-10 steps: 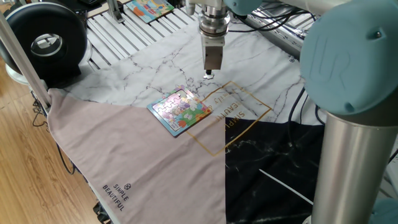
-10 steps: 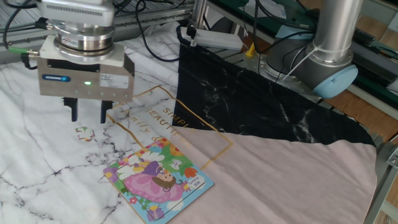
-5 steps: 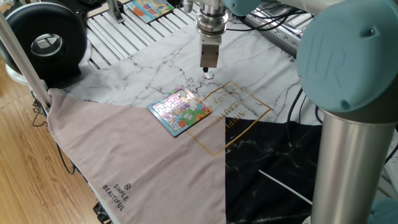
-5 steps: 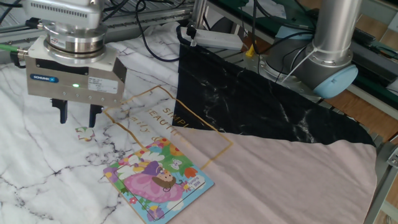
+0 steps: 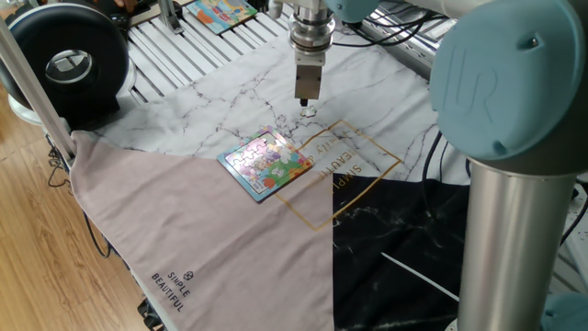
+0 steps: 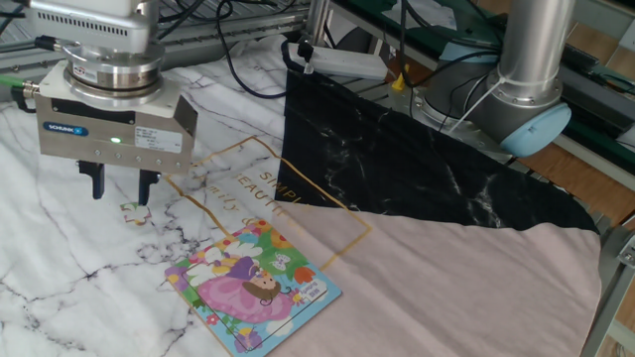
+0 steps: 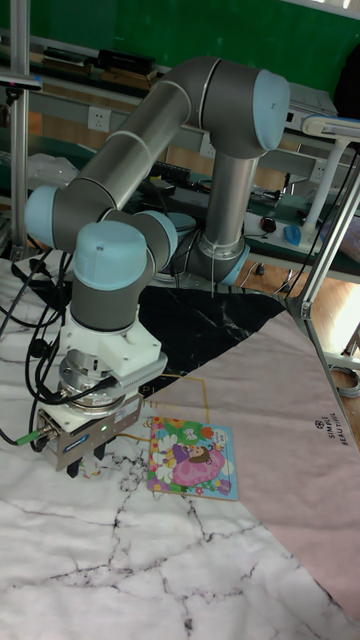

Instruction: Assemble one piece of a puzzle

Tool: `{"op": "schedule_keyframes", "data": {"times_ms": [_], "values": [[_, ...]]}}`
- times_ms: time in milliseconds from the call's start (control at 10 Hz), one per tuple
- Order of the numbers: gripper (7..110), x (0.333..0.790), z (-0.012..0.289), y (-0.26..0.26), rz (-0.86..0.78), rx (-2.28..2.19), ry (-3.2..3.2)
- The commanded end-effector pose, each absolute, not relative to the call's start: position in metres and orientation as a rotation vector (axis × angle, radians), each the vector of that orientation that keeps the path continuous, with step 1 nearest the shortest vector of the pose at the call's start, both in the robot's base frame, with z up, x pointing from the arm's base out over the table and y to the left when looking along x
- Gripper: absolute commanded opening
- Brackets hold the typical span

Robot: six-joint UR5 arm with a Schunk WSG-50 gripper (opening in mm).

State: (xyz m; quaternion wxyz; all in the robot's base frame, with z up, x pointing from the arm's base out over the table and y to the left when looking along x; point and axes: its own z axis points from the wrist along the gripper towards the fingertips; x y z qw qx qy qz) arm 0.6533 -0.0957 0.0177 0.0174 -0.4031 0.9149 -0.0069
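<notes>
The piece (image 6: 134, 212) is a tiny pale jigsaw bit lying on the marble-print cloth, seen also as the piece (image 5: 309, 112) in one fixed view. My gripper (image 6: 121, 188) hangs just above it, open, its dark fingers (image 6: 146, 186) apart with nothing between them. From the opposite side the gripper (image 5: 306, 97) points straight down over the piece. The puzzle (image 6: 253, 288) is a small blue-rimmed board with a pink and green cartoon picture, lying flat a short way from the piece. The puzzle (image 7: 193, 458) lies right of the gripper (image 7: 85, 463) in the tall fixed view, where the piece shows by the fingertips.
A second colourful board (image 5: 220, 11) lies at the far back on the slatted frame. A black round device (image 5: 64, 64) stands at the left. Black cloth (image 6: 417, 159) and pinkish cloth (image 6: 476, 288) cover the rest of the table. Cables (image 6: 248, 59) run behind.
The gripper has barely moved and still hangs over the piece. Its fingers stay apart. The piece and the puzzle have not moved.
</notes>
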Motion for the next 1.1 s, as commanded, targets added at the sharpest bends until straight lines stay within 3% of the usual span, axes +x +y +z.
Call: {"op": "schedule_keyframes", "data": {"times_ms": [0,1000], "values": [[44,0.652,0.014,-0.099,-0.015,-1.231,2.855],[44,0.639,-0.001,-0.093,0.0,-1.101,2.891]]}}
